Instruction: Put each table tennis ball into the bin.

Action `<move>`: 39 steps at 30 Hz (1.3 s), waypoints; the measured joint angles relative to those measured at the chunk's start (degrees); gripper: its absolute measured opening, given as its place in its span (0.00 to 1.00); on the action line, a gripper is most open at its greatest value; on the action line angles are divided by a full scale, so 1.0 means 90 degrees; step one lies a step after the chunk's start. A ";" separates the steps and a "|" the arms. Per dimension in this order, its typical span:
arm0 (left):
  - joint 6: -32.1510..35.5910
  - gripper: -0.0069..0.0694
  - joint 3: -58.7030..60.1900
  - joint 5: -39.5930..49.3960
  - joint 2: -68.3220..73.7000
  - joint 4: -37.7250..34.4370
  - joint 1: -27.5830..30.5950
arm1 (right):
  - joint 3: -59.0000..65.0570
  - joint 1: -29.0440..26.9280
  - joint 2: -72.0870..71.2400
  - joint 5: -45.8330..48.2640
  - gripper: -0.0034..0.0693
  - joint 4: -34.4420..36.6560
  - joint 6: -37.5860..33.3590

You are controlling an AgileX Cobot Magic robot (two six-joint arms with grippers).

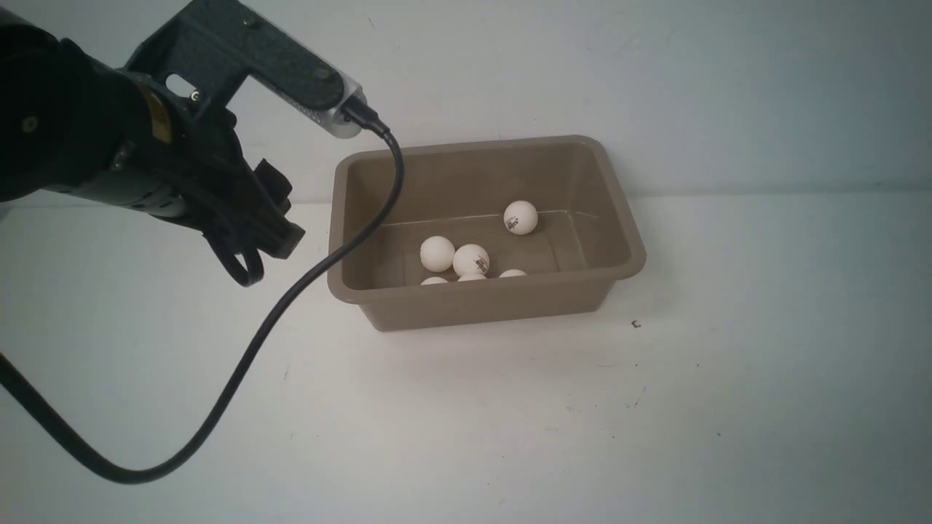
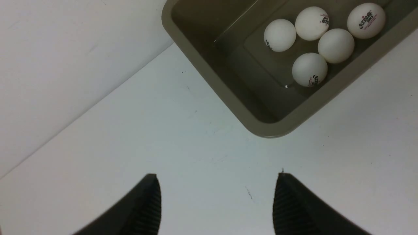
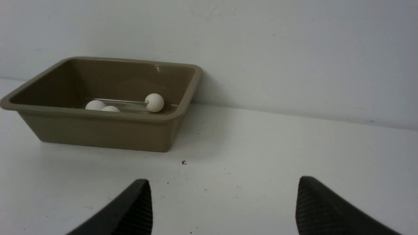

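Front view: the bin [image 1: 486, 231] is seen against the wall, long axis left-right; six table tennis balls [image 1: 471, 260] are counted inside, three cut off by the near rim; left wrist view: the left gripper [image 2: 217, 202] is held wide, empty, bin at one o'clock; right wrist view: the right gripper [image 3: 223, 209] is spread wide, empty, bin at eleven o'clock.

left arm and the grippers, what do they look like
The left arm is matte black with a small yellow label, an angular black bracket on top and a thick black cable looping off it. Both the left gripper and right gripper have black, finely ribbed, tapered fingers.
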 joint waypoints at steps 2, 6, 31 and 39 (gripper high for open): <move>0.0000 0.63 0.0000 0.0000 0.0000 0.0000 0.0000 | 0.0292 0.0000 0.0000 -0.0368 0.78 0.0000 0.0006; 0.0000 0.63 0.0000 0.0000 0.0000 0.0000 0.0000 | 0.0603 0.0000 0.0000 -0.0836 0.78 -0.0021 0.0019; 0.0000 0.63 0.0000 0.0006 0.0000 0.0000 0.0000 | 0.1800 0.0000 0.0000 -0.1319 0.78 -0.0543 0.0701; 0.0000 0.63 0.0000 0.0006 0.0000 0.0000 0.0000 | 0.1804 0.0000 0.0000 -0.1331 0.78 -0.0543 0.0701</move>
